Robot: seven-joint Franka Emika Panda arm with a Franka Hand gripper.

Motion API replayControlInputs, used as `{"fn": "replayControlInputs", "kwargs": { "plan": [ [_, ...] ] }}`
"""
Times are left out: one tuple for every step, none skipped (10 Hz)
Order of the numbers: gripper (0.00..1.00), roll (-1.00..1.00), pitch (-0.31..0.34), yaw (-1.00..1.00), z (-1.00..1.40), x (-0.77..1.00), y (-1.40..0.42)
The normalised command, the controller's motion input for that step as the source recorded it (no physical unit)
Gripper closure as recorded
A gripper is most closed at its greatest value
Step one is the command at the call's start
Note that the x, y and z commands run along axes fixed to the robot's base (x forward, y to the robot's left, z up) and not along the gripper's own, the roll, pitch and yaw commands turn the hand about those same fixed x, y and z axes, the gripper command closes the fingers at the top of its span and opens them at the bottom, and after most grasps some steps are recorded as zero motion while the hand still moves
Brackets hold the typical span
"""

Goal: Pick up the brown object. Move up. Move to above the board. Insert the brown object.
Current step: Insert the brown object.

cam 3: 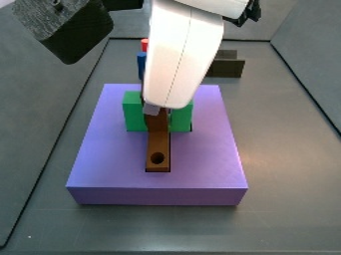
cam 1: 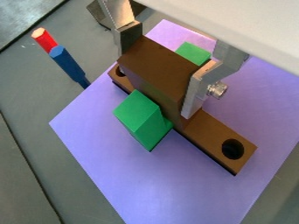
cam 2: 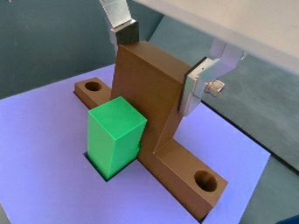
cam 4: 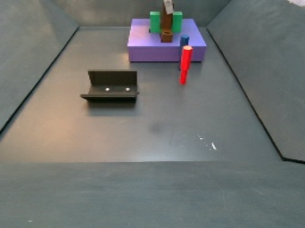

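I'm seeing the gripper (cam 2: 163,59) clamping the upright block of the brown object (cam 2: 158,105). Its long bar is lying in the slot of the board (cam 1: 105,140), touching the green blocks (cam 2: 117,133).

one tool (cam 2: 162,59) with two silver fingers (cam 2: 201,86), closed on the upright block of one brown object (cam 2: 152,92) directly beneath it. one lavender board (cam 1: 93,140) under that. two green blocks (cam 2: 118,133) just beside the tool. one red-and-blue peg (cam 4: 185,64) near it. one dark olive block (cam 3: 229,68) behind. one fixture (cam 4: 111,86) well apart.
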Motion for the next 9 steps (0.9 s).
{"fn": "replayControlInputs", "kwargs": {
  "plan": [
    [1.00, -0.19, -0.087, 0.10, -0.49, 0.00, 0.00],
    [1.00, -0.23, 0.000, 0.13, -0.65, 0.00, 0.00],
    [1.00, -0.15, 0.120, 0.17, -0.72, 0.04, 0.00],
    [1.00, -0.16, 0.121, 0.13, -0.71, 0.05, 0.00],
    [1.00, -0.20, 0.079, 0.07, -0.69, 0.09, 0.00],
    [1.00, -0.21, 0.047, 0.02, -0.70, 0.10, 0.00],
    [1.00, -0.22, 0.021, 0.00, -0.69, 0.13, 0.00],
    [1.00, -0.17, 0.000, -0.05, -0.37, 0.11, 0.00],
    [1.00, 0.00, 0.000, 0.00, 0.00, 0.00, 0.00]
  ]
}}
